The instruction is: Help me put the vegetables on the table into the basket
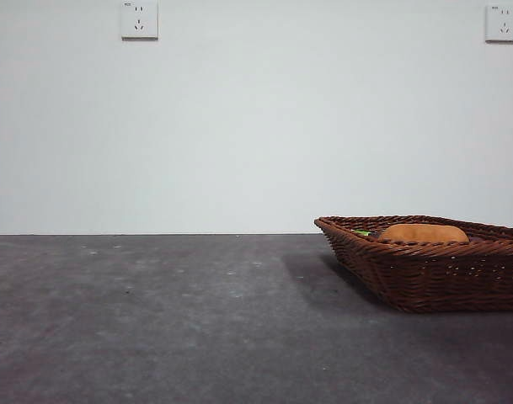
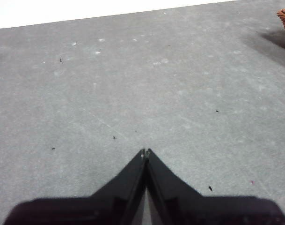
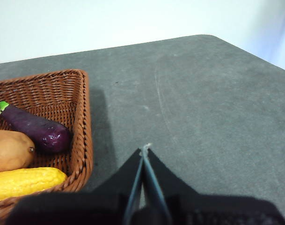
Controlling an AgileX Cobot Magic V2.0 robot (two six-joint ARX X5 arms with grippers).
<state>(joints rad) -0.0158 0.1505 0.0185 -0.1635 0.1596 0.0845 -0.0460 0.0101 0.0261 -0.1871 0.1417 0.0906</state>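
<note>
All three vegetables lie in the basket at the right of the table: the eggplant, the potato and the yellow lump. The left gripper and the right gripper each hover over bare table, jaws pressed together and holding nothing

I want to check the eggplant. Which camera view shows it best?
The right wrist view: the eggplant lies whole in the basket. The front view shows only its green tip above the rim; the left wrist view shows none of it.
</note>
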